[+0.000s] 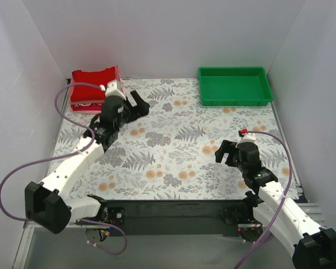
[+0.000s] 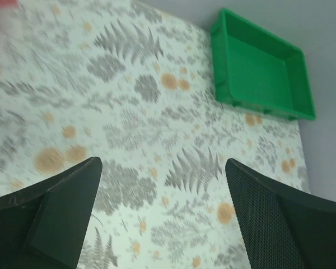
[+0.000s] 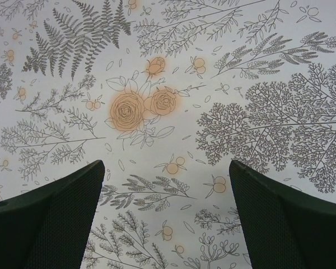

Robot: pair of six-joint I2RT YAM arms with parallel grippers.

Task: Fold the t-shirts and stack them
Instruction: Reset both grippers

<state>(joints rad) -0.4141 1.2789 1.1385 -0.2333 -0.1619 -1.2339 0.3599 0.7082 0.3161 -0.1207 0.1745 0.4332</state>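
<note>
A folded bright red t-shirt (image 1: 92, 78) lies on top of a stack of folded tees (image 1: 83, 105) at the table's far left corner; pink and patterned layers show beneath it. My left gripper (image 1: 139, 103) is open and empty, just right of the stack, over the floral cloth. In the left wrist view (image 2: 163, 168) only bare cloth lies between its fingers, with a red blur at the top left corner. My right gripper (image 1: 223, 152) is open and empty low over the cloth at the near right; the right wrist view (image 3: 167, 168) shows only the pattern.
A green plastic tray (image 1: 234, 86) stands at the far right, also in the left wrist view (image 2: 260, 67). White walls enclose the table on three sides. A purple cable (image 1: 67, 112) loops near the left arm.
</note>
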